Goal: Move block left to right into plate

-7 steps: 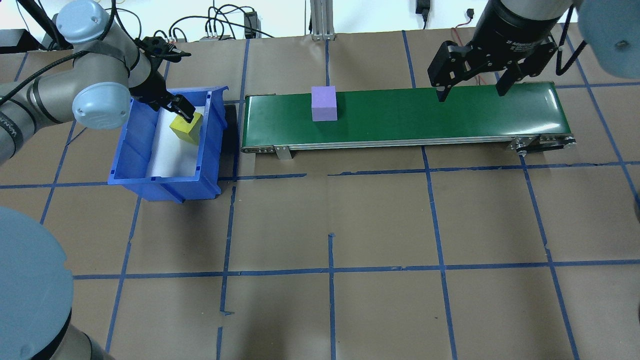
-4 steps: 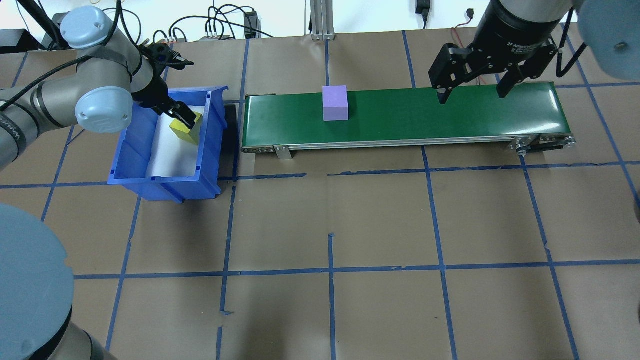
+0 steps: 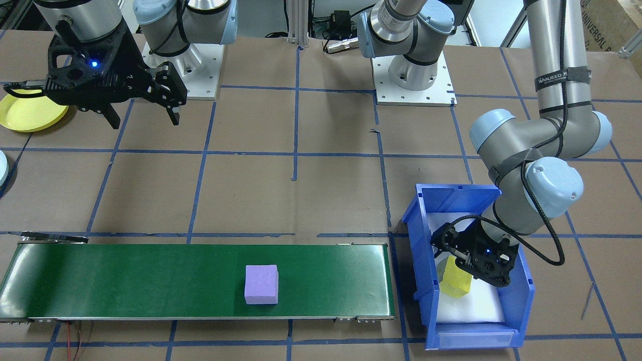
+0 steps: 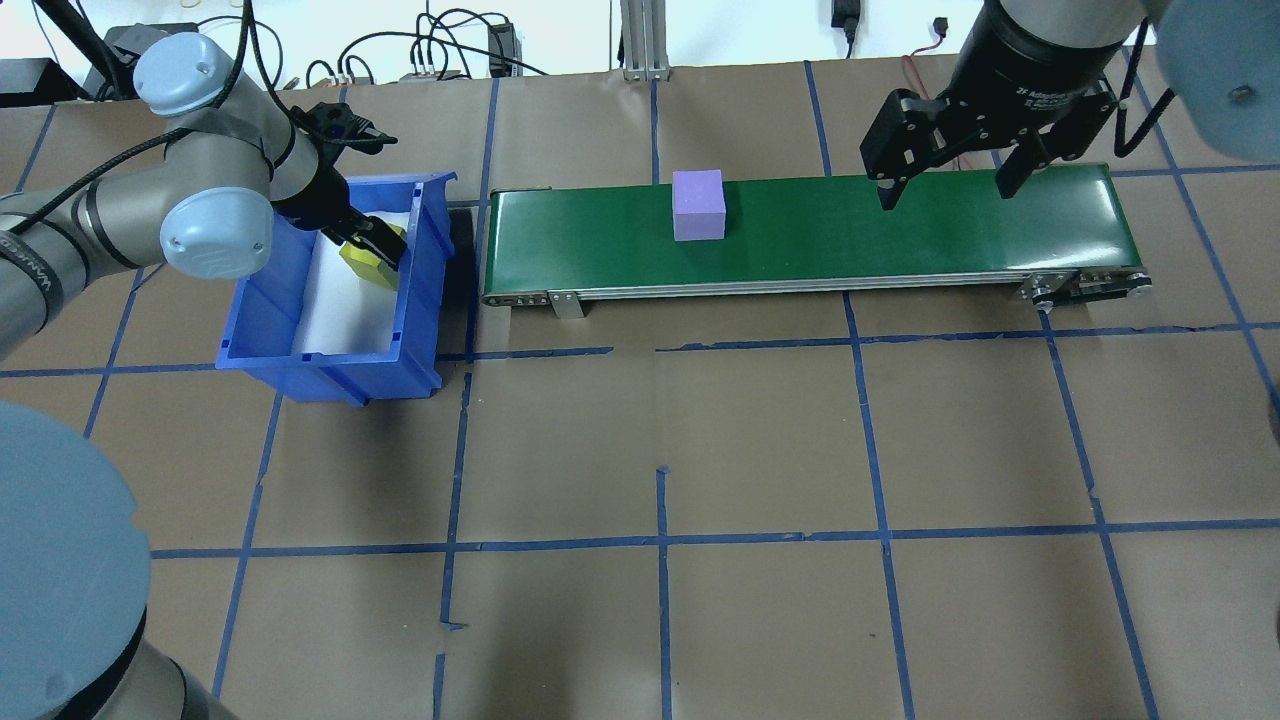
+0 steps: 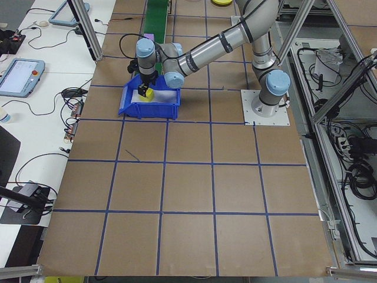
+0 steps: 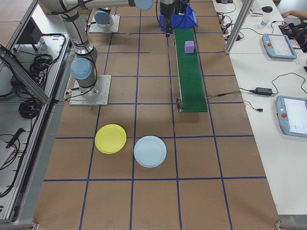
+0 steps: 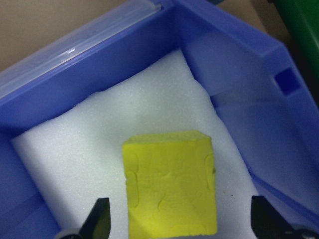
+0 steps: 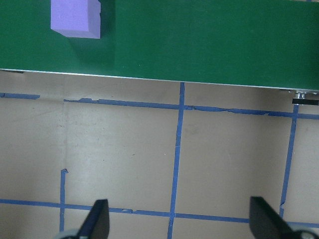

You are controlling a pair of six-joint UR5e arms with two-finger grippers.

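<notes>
A yellow block (image 7: 172,184) lies on white foam inside a blue bin (image 4: 330,362). My left gripper (image 4: 372,243) is lowered into the bin, open, with a finger on either side of the block and a gap to each. A purple block (image 4: 698,205) rides on the green conveyor belt (image 4: 900,240), left of its middle. Over the table beside the belt my right gripper (image 4: 945,192) hangs open and holds nothing. The yellow plate (image 6: 111,139) lies on the table well beyond the belt's right end, also in the front-facing view (image 3: 30,113) behind my right gripper (image 3: 144,122).
A light blue plate (image 6: 150,151) lies beside the yellow one. The bin's tall walls (image 3: 471,341) enclose my left gripper. Brown paper with a blue tape grid (image 4: 660,540) covers the table. Cables run along the far edge (image 4: 440,50).
The purple block has travelled right along the belt. My left wrist has shifted slightly right over the yellow block. The right gripper has barely moved.
</notes>
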